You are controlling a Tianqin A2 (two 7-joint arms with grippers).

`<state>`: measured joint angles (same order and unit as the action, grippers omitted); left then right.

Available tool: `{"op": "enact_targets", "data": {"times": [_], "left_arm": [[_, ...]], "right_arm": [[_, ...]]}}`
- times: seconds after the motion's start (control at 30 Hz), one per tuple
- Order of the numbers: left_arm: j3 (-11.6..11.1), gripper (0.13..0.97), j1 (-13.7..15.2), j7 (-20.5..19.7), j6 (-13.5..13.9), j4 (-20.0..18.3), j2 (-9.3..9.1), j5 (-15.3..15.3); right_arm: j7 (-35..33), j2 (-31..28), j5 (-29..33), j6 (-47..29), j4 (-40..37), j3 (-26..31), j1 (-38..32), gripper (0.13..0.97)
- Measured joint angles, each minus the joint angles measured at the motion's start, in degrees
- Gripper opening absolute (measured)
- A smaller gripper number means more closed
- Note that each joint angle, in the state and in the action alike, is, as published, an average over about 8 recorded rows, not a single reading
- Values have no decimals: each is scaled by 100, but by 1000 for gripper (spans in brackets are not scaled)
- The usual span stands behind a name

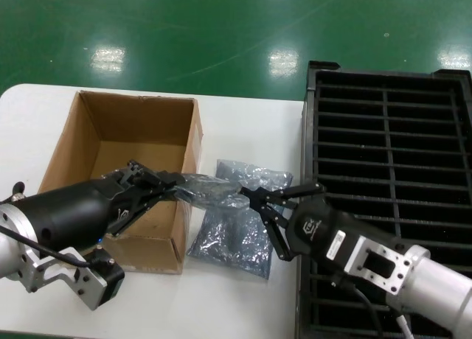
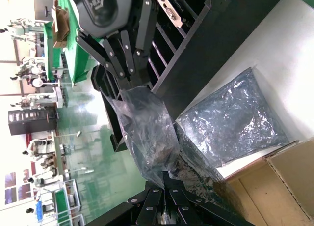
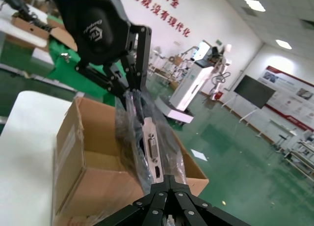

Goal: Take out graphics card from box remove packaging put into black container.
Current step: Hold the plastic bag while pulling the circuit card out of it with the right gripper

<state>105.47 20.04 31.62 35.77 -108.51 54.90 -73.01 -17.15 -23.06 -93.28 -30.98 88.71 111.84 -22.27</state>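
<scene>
Both claws, left point(image 1: 171, 183) and right point(image 1: 254, 199), pinch the packaging point(image 1: 210, 190).

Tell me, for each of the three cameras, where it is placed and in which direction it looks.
Head view: above, looking down at the box and black container; both arms show.
Left wrist view: on the left arm, looking along the packaging toward the right gripper.
Right wrist view: on the right arm, looking toward the left gripper; the graphics card shows inside.
Shared: the bag held between both grippers.
</scene>
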Motion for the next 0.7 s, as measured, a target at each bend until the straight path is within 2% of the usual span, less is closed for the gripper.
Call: {"op": "enact_targets", "data": {"times": [0.33,0.7], "left_arm": [[0,140,0,0,0,0,0,0],[0,140,0,0,0,0,0,0]], "right_arm": [[154,-75,240,-449,-431,283,-800,134],[-121,-99,462,-1228,-903,717,-1584,134]]}}
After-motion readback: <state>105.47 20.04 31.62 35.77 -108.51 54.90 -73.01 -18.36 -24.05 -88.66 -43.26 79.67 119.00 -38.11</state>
